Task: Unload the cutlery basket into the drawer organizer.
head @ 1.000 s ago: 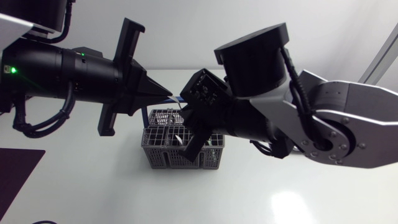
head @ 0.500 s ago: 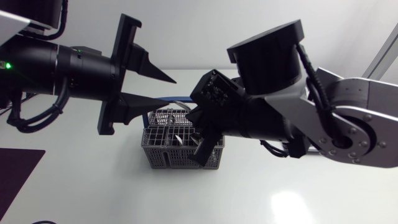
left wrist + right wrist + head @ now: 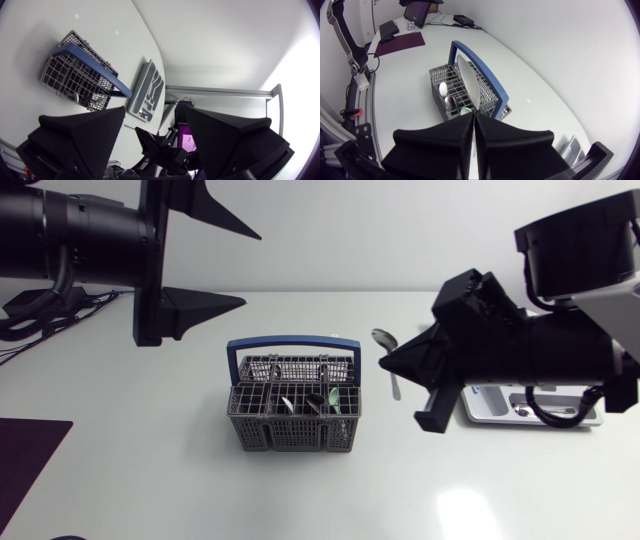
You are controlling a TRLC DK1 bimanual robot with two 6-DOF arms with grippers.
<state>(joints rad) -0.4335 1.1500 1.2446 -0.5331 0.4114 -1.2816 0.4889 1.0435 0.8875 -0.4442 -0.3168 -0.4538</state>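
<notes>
**Spotter:** Your right gripper is clamped tight on a spoon. The spoon's bowl pokes out ahead of the fingertips, just beside the cutlery basket.

**Caller:** And your left gripper?

**Spotter:** Fingers spread wide with nothing between them, held up on the basket's left. You've got cutlery standing in the basket. The drawer organizer lies partly under your right arm.

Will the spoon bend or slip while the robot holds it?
Probably won't bend: the spoon looks like stiff metal. It might slip, because its smooth, shiny handle is pinched only by the right end effector. Being thin, it is likely light.
</notes>
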